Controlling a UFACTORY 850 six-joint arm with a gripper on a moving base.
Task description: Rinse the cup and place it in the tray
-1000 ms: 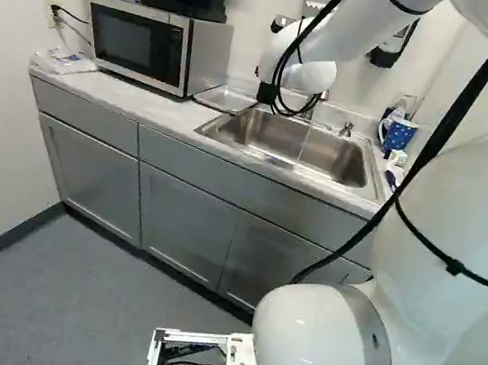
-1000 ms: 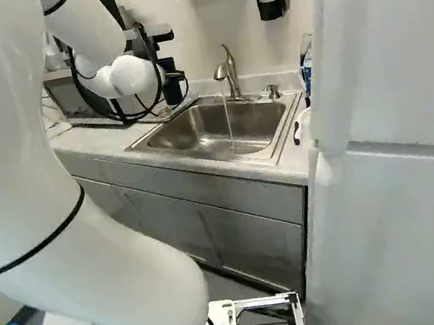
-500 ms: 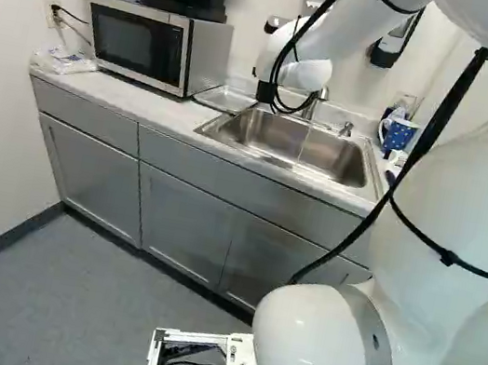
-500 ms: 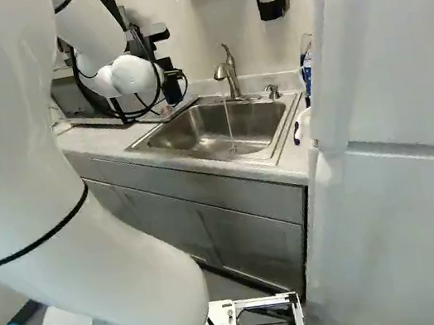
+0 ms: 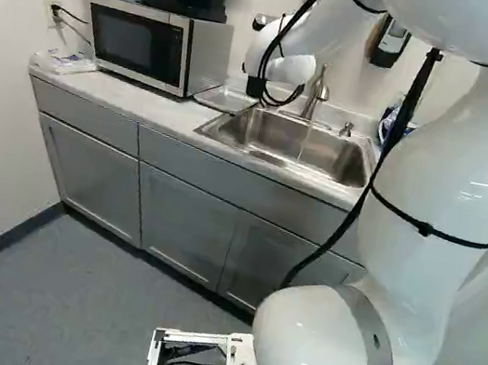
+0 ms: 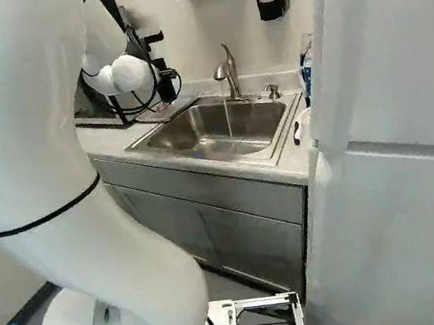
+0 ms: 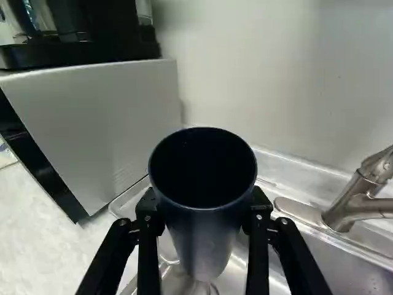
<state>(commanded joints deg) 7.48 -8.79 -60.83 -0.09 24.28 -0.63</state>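
The arm [image 5: 422,190] climbs from its foot joint, bends high and reaches ahead and down, wrist by the sink [image 5: 276,136]'s tray side. Its claw [image 6: 166,90] is parted by just the width of the dark cup [image 7: 206,230], gripped from both sides (mouth facing up), above the tray [image 5: 224,99] on the desk [image 5: 158,107]. The elbow is cut off in the right base view, neither base view clearly shows the cup, and the arm partly covers a blue mug [image 5: 388,125].
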